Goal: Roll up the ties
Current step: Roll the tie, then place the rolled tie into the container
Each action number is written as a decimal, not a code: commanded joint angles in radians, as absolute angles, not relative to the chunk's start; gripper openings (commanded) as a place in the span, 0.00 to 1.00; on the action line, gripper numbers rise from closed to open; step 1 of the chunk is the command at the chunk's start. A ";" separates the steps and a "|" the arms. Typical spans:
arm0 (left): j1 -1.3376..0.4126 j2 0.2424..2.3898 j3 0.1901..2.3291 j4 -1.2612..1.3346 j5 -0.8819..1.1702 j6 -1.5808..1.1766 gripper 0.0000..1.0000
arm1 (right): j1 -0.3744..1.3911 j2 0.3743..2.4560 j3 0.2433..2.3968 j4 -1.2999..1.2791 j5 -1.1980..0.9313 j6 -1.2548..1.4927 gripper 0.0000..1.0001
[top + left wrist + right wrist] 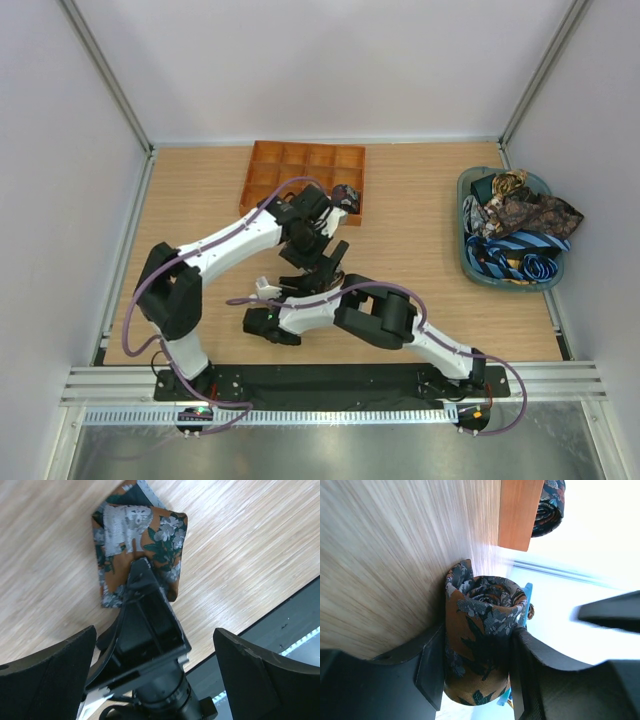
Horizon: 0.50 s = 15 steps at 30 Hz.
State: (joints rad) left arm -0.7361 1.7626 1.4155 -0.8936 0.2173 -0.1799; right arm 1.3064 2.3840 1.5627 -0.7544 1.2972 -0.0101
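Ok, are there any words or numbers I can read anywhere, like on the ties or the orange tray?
None: no word, number, brand or sign can be read on the rolled tie, the orange tray, the basket or anywhere else in these views.

We see an orange gridded tray at the far side of the wooden table. Right of the tray, well apart, sits a teal basket.

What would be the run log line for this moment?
right gripper: shut on rolled tie | left gripper: open, above it | tray: second coil inside | basket: unrolled ties
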 commanded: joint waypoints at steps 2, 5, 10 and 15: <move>-0.706 1.590 1.444 -0.824 0.183 -0.215 1.00 | 1.301 2.379 1.502 -0.723 1.103 0.015 0.09; -0.655 1.484 1.390 -0.749 0.143 -0.261 1.00 | 1.292 2.315 1.450 -0.658 1.069 0.026 0.08; -0.580 1.237 1.287 -0.623 0.022 -0.354 1.00 | 1.233 2.127 1.353 -0.562 0.950 0.090 0.06; -0.551 1.106 1.217 -0.600 -0.106 -0.423 1.00 | 1.120 1.982 1.312 -0.519 0.842 0.141 0.02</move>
